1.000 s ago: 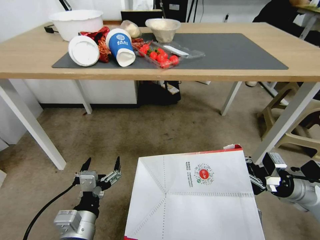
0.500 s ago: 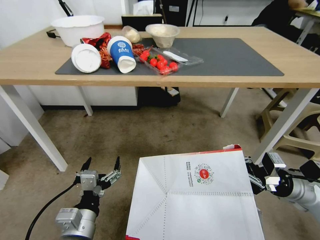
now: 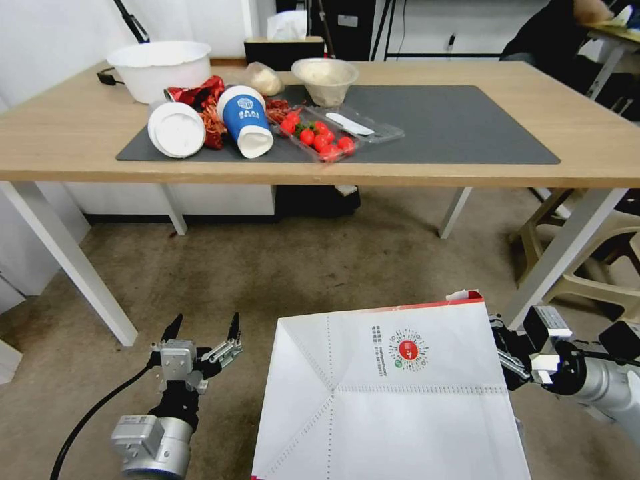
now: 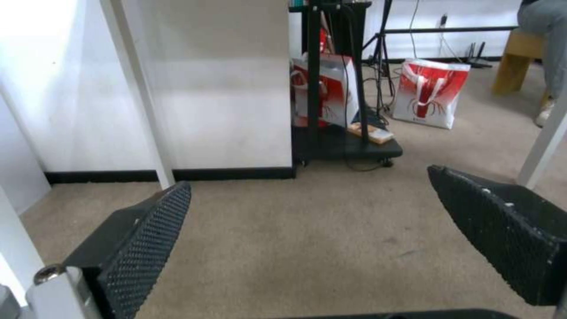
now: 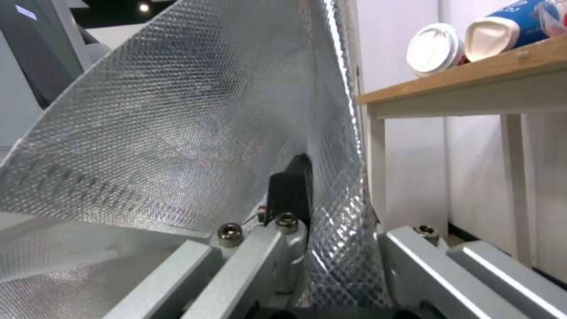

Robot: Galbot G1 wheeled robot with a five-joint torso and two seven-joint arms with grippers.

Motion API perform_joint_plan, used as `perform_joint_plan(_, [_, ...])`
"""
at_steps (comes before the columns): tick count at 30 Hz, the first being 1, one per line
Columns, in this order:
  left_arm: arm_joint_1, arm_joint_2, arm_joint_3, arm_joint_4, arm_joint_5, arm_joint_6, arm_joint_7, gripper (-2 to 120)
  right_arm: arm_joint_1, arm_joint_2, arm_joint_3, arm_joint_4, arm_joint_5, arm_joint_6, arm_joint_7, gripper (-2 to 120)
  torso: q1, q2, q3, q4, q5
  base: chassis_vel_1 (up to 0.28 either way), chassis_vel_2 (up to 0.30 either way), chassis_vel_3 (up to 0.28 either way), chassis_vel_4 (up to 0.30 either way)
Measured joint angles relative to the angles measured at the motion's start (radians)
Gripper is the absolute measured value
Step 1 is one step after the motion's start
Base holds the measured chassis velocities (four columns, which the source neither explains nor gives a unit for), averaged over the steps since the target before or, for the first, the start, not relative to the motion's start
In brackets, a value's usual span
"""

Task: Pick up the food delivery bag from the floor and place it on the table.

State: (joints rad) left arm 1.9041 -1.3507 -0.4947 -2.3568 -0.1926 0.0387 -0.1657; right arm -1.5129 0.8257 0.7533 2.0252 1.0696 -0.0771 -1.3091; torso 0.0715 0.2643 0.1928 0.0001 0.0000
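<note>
Head view shows the right gripper (image 3: pixel 501 357) at the food delivery bag (image 3: pixel 393 393), which is held above the floor (image 3: pixel 300 267), short of the table (image 3: pixel 587 143). Right wrist view shows what that hides: fingers (image 5: pixel 292 190) clamped on the foil lining. Left gripper (image 3: pixel 202 331) hangs beside the bag, fingers apart.

White wall (image 4: pixel 224 88), black baseboard (image 4: pixel 177 174), black cart (image 4: pixel 343 146), beige plastic stool (image 3: pixel 587 247)
</note>
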Motion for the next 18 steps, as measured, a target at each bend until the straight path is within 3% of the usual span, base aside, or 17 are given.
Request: perform_joint_plan(18, [0.004,-0.003,0.001,-0.006,0.003,0.001,0.003,100,-0.005,0.003,0.006,0.004,-0.003,0.0,-0.017,0,0.022,0.071,0.049,0.0,0.0,0.0,0.0,0.0,0.0])
